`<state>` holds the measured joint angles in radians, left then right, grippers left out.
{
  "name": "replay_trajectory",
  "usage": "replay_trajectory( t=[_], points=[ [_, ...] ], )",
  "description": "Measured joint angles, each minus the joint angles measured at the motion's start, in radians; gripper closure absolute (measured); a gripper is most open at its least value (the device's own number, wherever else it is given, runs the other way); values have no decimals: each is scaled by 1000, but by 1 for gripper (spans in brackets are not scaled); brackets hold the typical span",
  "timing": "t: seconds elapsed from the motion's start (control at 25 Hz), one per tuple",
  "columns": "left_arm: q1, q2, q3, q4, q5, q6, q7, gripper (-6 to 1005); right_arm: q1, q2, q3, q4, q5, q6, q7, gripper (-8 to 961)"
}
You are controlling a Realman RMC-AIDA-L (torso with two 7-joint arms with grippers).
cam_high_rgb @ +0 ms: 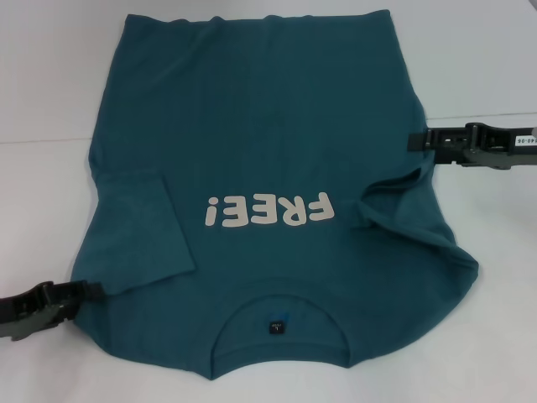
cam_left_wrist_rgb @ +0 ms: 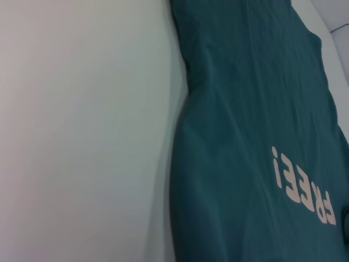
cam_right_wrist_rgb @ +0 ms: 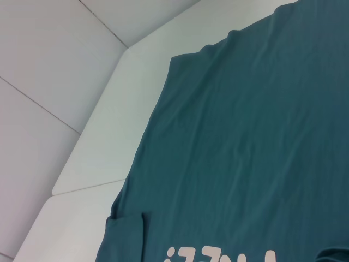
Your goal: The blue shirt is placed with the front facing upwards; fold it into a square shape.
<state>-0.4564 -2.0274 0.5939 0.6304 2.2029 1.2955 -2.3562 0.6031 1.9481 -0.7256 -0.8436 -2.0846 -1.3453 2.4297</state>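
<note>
On a white table [cam_high_rgb: 50, 210] a dark teal-blue cotton T-shirt [cam_high_rgb: 268, 151] lies face up, left sleeve folded in. The left gripper [cam_high_rgb: 91, 290] touches its lower-left edge and the right gripper [cam_high_rgb: 413, 140] its right edge; whether either is apart or together, I cannot tell.

The blue shirt [cam_high_rgb: 268, 143] is soft matt cotton-like cloth, lightly creased, with smooth flat cream lettering [cam_high_rgb: 270, 209] printed on it. The table [cam_high_rgb: 50, 75] looks smooth, white and faintly glossy. Both grippers' housings look like black matt plastic.
</note>
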Motion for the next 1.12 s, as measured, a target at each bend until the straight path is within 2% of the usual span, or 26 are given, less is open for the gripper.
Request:
replay_trajectory(
  t=[0.24,0.6,0.84,1.04,1.12],
  points=[
    [-11,0,49,0,0,-26,-33,423,-2,0,1,0,2,-2,0,159],
    [-10,-3,76,28,0,-22,-51,422,-2,0,12,0,3,-8,0,159],
    [-13,-6,129,69,0,-26,-95,550,-2,0,14,0,3,-9,1,160],
    [-13,-4,130,72,0,-21,-110,779,-2,0,14,0,3,-9,1,160],
    [-12,-1,126,71,-1,-16,-112,912,-2,0,14,0,3,-9,1,160]
  ],
)
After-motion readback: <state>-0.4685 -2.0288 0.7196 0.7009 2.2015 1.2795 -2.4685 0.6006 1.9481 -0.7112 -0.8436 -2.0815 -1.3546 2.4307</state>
